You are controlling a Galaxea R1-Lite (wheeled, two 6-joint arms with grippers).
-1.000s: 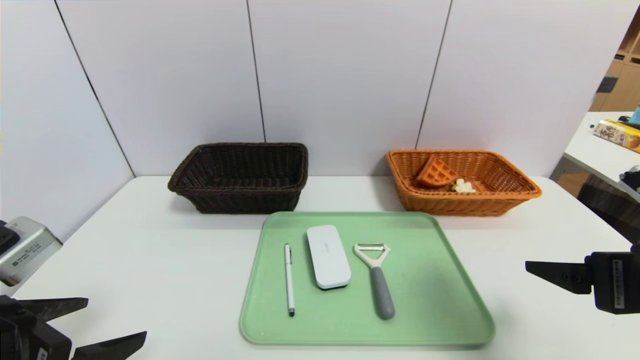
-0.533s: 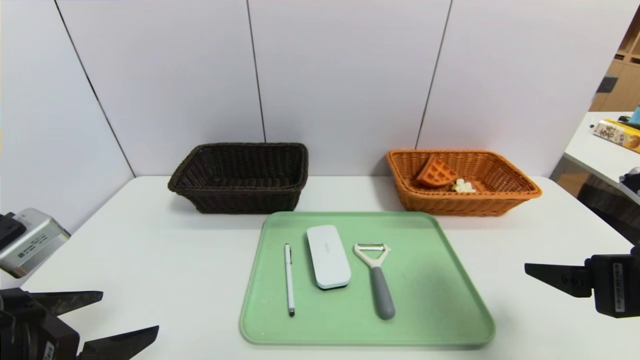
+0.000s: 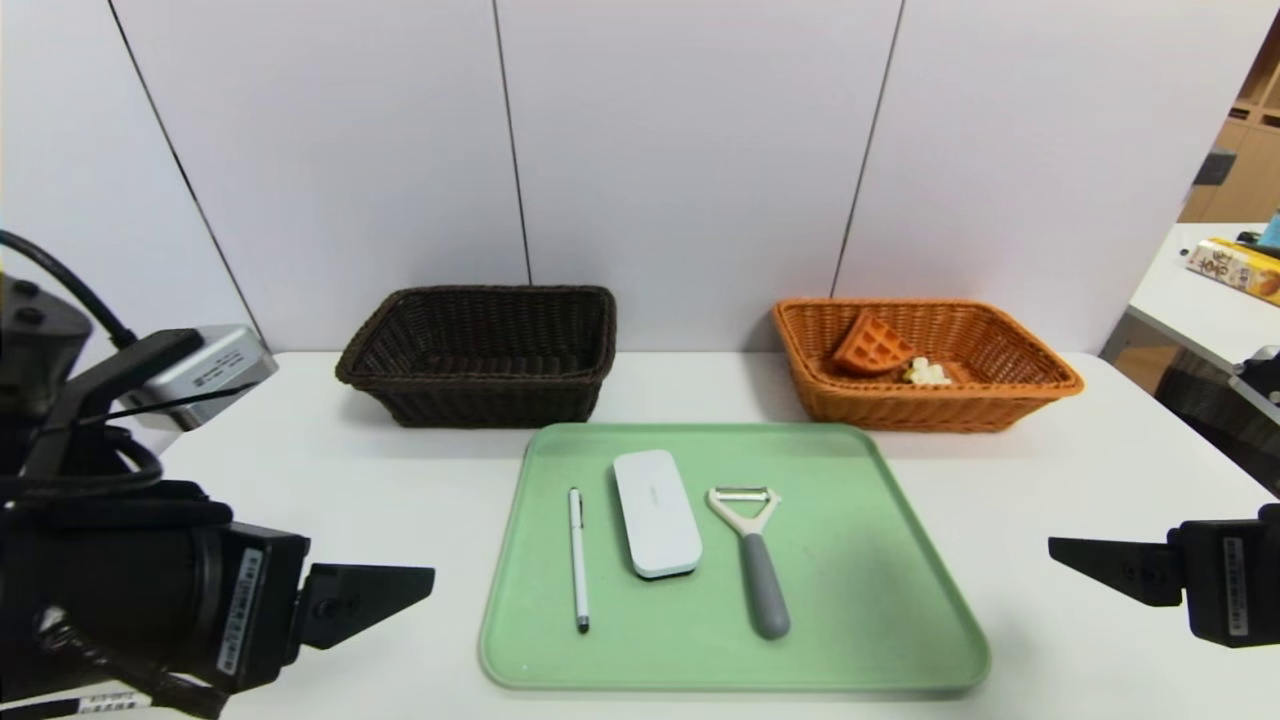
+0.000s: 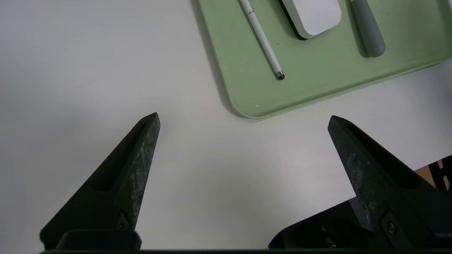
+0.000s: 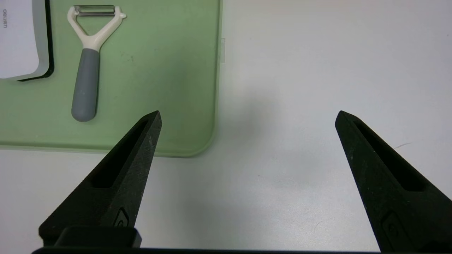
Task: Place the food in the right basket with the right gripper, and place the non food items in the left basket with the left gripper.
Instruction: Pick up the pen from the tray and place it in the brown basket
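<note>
While the orange wicker basket (image 3: 930, 392) on the right already holds the food — an orange wedge-shaped waffle (image 3: 873, 345) and a small pale, lumpy piece (image 3: 926, 372) — the dark brown wicker basket (image 3: 490, 390) has nothing in it in the head view. So the food half looks done; the non-food half is left. On the green rectangular tray (image 3: 850, 660) lie a slim white stylus pen (image 3: 579, 560), a white rounded oblong case (image 3: 657, 513) and a grey-handled peeler (image 3: 765, 585). The white, smooth surface (image 3: 400, 500) backs onto pale panels (image 3: 690, 150); beyond, at the right, is another white table with a yellow packet (image 3: 1238, 270).

In the left wrist view, the left gripper (image 4: 243, 114) has its fingers spread wide, holding nothing, near the tray's corner — the pen is probably next.

In the right wrist view, the right gripper (image 5: 249, 111) is parked beside the tray, its fingers wide apart and empty.
</note>
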